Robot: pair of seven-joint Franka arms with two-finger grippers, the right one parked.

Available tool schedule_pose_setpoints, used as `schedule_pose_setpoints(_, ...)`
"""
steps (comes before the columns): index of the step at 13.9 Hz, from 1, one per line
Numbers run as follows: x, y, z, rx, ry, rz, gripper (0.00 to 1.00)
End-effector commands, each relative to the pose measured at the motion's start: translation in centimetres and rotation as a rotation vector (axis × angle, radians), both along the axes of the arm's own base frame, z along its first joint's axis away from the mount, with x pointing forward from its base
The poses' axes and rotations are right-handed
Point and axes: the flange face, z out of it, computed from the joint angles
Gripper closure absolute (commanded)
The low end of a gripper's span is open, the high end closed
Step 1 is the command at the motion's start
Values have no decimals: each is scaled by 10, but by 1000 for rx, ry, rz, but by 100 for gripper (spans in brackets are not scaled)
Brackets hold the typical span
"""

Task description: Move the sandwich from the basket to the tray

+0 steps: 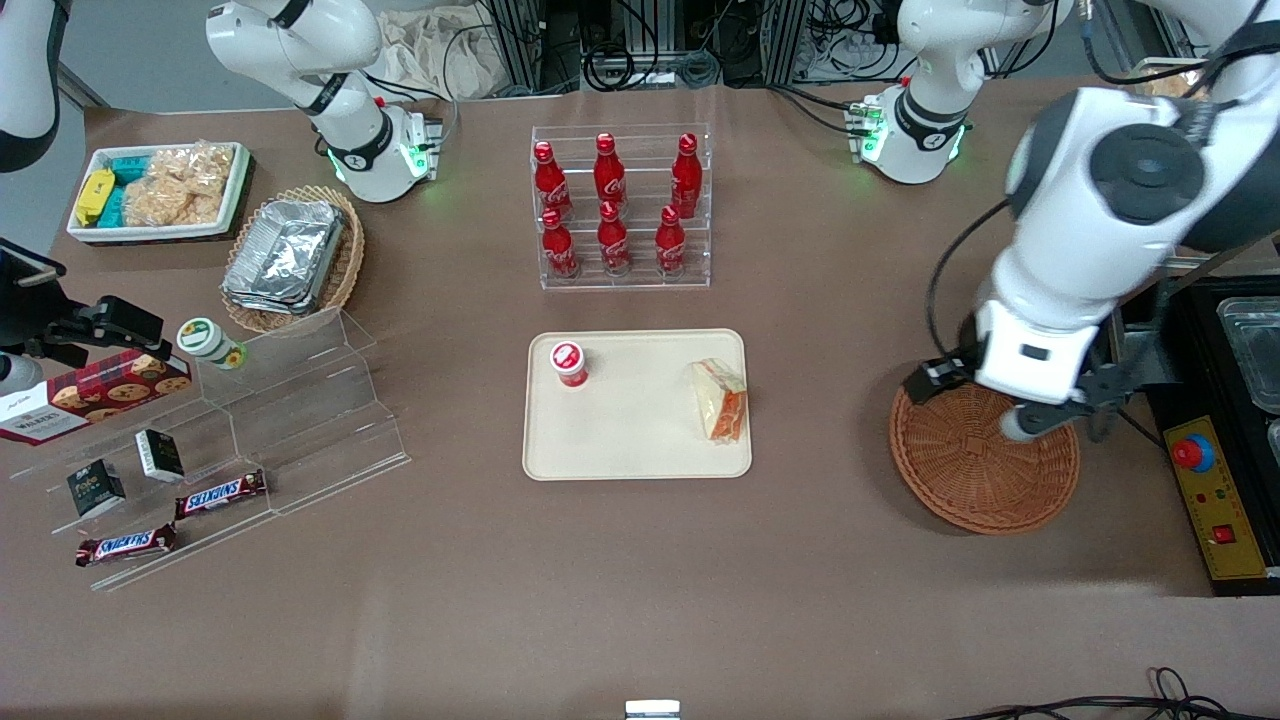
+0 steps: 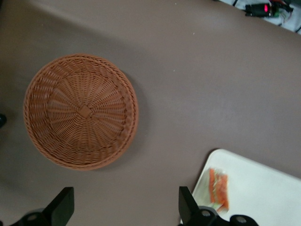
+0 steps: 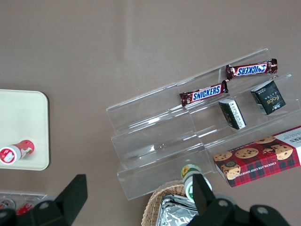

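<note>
Round orange-brown wicker basket (image 1: 985,462) sits right of the tray in the front camera's view, toward the working arm's end, holding nothing, with the left arm's gripper (image 2: 126,207) hovering over it, jaws spread wide and gripping nothing. One triangular clear-wrapped sandwich (image 1: 720,399), pale bread with an orange-red and green filling edge, lies on the flat beige rectangular tray (image 1: 640,450) at the rim closest to the basket, long axis running from near the front camera to farther from it. Counts: one red-capped cup (image 1: 569,363) on the tray, six red cola bottles (image 1: 611,204) in a clear rack, two Snickers bars (image 1: 221,493).
</note>
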Motion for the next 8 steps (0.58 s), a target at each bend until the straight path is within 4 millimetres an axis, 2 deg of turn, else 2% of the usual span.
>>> schedule_pose_setpoints(1,-17,56,25,-17,44,-118,0)
schedule_pose_setpoints(5,-36,99,49,-8,36,-208,0)
schedule_pose_setpoints(8,-63,106,56,-2,21,-244,0)
